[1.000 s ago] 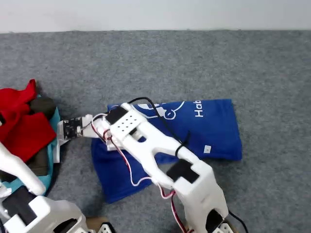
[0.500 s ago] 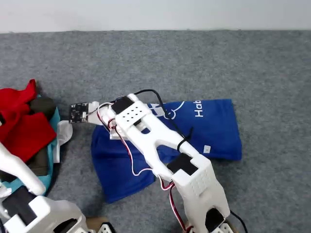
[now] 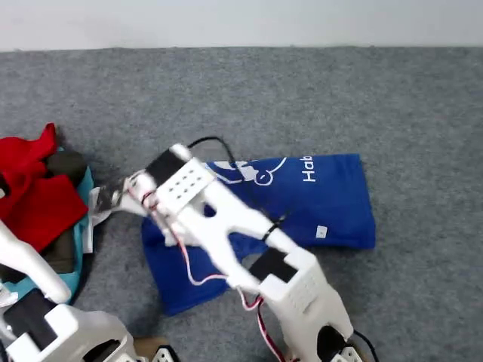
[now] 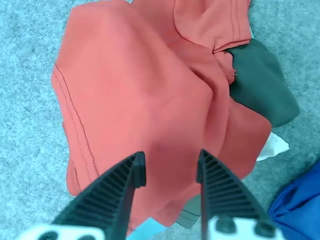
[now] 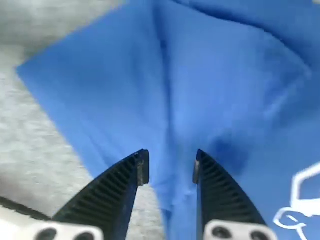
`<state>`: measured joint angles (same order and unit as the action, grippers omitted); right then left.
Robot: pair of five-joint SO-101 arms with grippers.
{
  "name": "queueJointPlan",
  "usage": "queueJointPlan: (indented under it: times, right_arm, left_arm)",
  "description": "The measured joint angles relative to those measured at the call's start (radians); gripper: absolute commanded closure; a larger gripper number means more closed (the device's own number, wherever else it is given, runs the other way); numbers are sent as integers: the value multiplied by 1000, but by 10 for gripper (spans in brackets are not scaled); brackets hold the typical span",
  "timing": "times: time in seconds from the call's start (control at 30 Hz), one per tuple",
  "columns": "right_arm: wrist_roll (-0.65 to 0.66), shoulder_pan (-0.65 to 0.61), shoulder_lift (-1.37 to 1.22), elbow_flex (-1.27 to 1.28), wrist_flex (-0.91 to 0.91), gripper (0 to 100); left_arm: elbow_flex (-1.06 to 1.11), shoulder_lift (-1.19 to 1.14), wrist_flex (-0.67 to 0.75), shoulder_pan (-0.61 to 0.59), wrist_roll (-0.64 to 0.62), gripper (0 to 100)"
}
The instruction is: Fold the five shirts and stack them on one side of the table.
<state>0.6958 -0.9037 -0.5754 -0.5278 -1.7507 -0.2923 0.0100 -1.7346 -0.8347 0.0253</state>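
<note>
**High view:** You see the right arm (image 3: 219, 219) stretched across the blue shirt (image 3: 324, 200), which lies mid-table toward 3 o'clock. The arm hides the shirt's 9 o'clock part, and the arm's tip is too blurred to read. At 9 o'clock a heap of shirts topped by the red shirt (image 3: 30, 192) is cut off by the frame edge. The left arm (image 3: 45, 317) stands at 7 o'clock. Grey carpet (image 3: 302, 98) runs from 10 to 2 o'clock, up to a white wall (image 3: 241, 23).

**Left wrist view:** Your left gripper (image 4: 171, 162) hangs above the red shirt, claw released. A dark green shirt (image 4: 260, 80) is partly covered by the red one.

**Right wrist view:** The right gripper (image 5: 171, 161), claw released, hovers over the blue shirt near its edge against the carpet.
</note>
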Motion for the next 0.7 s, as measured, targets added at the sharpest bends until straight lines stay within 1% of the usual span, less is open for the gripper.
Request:
queueJointPlan:
  times: [0.17,0.23,0.4,0.47,0.6,0.7]
  right_arm:
    - [-26,-143,0,72,0,841]
    - [-52,-180,0,95,0,841]
    - [-77,-187,0,146,0,841]
    - [-81,-198,0,157,0,841]
    - [-104,-258,-5,175,0,841]
    - [-130,-278,-5,206,3,842]
  left_arm:
    - [0,0,0,0,0,826]
    - [-17,0,0,0,-8,826]
    - [-161,37,0,-63,-97,826]
    - [-173,80,0,-69,-107,826]
    - [-126,173,0,-37,-110,826]
    - [-80,233,0,5,-110,826]
